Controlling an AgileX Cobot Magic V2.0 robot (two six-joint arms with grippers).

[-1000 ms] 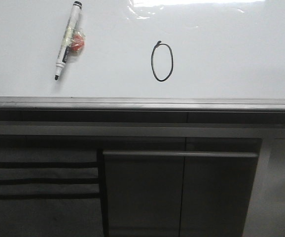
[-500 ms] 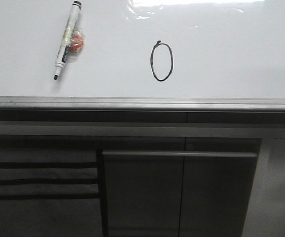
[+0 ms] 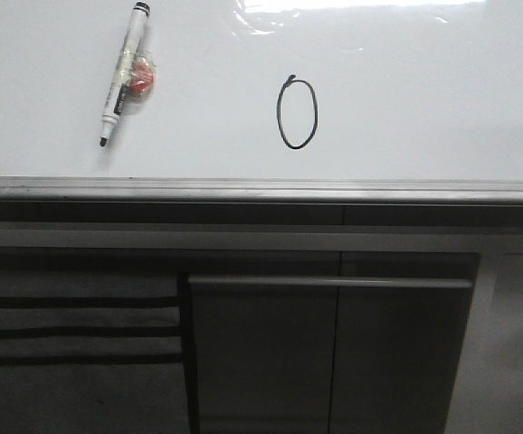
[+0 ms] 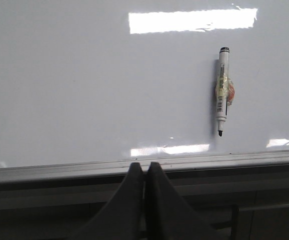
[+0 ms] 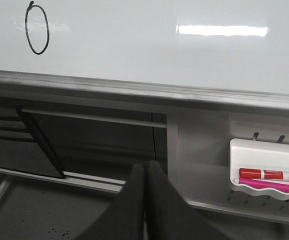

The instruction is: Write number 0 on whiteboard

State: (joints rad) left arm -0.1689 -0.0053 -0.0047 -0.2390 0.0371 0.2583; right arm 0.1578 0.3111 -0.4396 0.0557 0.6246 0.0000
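The number 0 is a thin black oval with a small tick at its top, drawn mid-board on the whiteboard; it also shows in the right wrist view. A white marker pen with black tip lies on the board to its left, also in the left wrist view. My left gripper is shut and empty, below the board's grey edge rail. My right gripper is shut and empty, low in front of the cabinet. Neither gripper shows in the front view.
A small orange-and-clear wrapper is taped to the pen. Dark grey cabinet panels sit below the rail. A white holder with a red and a pink marker hangs at the right.
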